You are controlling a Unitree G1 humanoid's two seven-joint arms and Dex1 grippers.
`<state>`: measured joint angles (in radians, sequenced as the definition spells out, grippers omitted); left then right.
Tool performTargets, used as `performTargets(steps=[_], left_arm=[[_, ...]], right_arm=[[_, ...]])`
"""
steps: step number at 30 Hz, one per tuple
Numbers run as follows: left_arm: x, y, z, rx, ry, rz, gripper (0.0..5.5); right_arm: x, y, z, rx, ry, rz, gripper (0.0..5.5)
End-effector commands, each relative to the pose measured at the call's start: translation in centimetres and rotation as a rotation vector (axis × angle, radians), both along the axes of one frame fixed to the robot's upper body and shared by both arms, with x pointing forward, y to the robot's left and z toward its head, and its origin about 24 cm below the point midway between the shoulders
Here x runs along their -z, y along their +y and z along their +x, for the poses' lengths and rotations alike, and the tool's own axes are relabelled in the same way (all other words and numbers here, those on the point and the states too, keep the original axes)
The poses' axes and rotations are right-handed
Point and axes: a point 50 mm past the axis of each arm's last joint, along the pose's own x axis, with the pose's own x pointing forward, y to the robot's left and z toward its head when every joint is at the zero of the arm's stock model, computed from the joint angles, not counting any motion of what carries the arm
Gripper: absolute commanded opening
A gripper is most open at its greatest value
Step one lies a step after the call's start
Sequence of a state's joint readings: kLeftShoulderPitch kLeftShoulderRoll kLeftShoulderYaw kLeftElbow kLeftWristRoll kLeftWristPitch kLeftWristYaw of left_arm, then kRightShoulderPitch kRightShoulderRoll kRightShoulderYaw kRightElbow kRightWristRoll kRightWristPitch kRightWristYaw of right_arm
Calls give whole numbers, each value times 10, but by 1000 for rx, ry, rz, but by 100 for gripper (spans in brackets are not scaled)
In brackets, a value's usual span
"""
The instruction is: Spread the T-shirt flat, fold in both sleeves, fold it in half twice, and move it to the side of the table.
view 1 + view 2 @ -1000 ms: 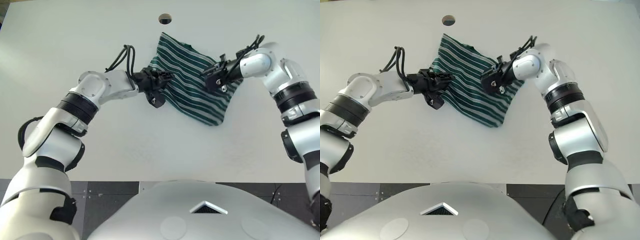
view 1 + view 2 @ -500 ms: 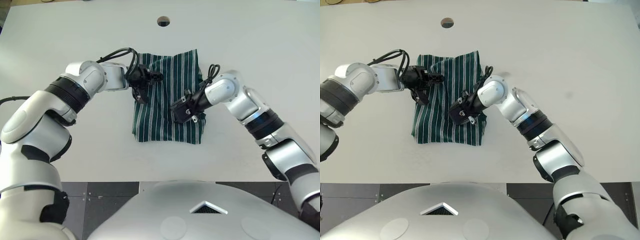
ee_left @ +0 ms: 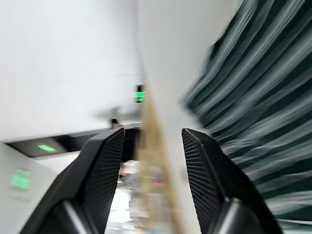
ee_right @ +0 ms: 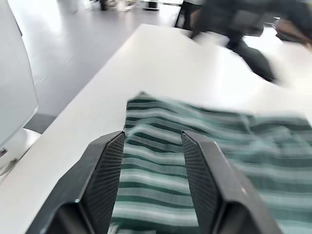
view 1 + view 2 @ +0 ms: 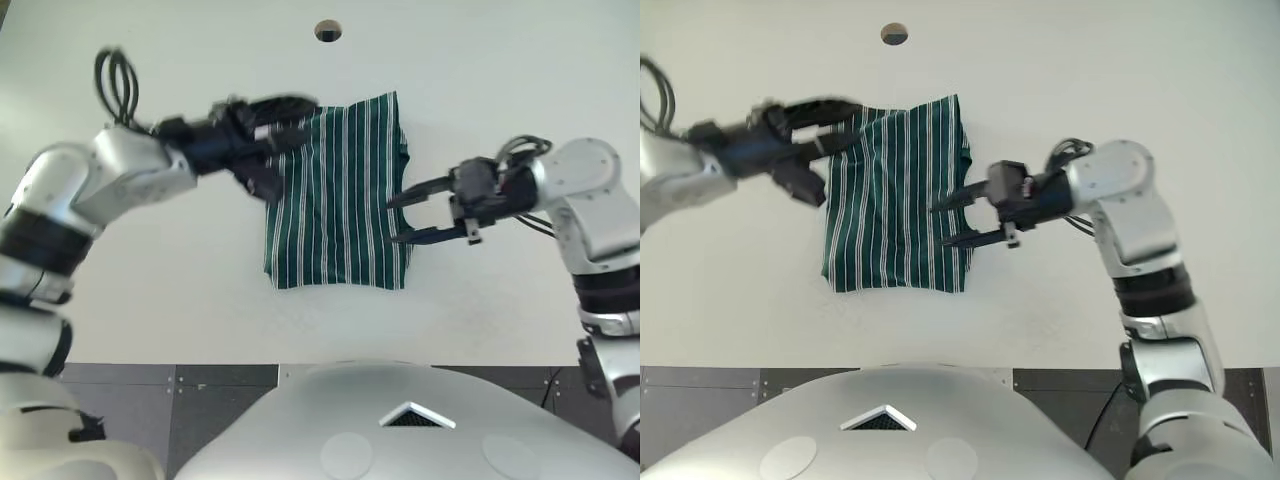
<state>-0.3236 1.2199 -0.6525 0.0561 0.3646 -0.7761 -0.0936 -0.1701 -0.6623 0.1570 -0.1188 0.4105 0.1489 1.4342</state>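
The T-shirt [image 5: 335, 195], dark green with thin white stripes, lies folded into a tall rectangle near the middle of the white surface [image 5: 500, 90]. Its near edge is straight and its far right corner stands out a little as a small point. The cloth lies flat, with only light wrinkles along the right side. The right gripper [image 5: 392, 220] is at the right edge of the T-shirt, about halfway along it, and points toward the cloth from the side. Its two fingers are wide apart and hold nothing, and the tips are just over the edge of the fabric. In the right wrist view the striped cloth shows between these spread fingers. The left gripper [image 3: 152, 139] is at the far left corner of the T-shirt. It is blurred, so I cannot tell if it touches the cloth, but in the left wrist view its fingers are spread with nothing between them. A small round hole [image 5: 327, 32] is in the surface beyond the T-shirt, well apart from it.
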Motion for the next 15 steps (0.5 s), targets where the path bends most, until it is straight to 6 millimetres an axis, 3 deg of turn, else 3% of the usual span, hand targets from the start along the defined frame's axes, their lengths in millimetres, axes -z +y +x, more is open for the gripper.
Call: performTargets(steps=[1, 3, 5, 9, 15], left_arm=[[17, 46, -67, -66, 355, 135, 276], [27, 53, -83, -98, 447, 170, 303], [34, 57, -88, -115, 456, 205, 330], [46, 59, -76, -152, 349, 297, 365], [63, 41, -61, -95, 215, 316, 365]], right_arm=[[8, -47, -31, 4, -211, -121, 245], [9, -48, -34, -35, -321, -163, 277], [17, -47, -35, -76, -428, -228, 310], [50, -46, -35, -149, -525, -394, 338], [67, -32, -26, -192, -670, -446, 338]])
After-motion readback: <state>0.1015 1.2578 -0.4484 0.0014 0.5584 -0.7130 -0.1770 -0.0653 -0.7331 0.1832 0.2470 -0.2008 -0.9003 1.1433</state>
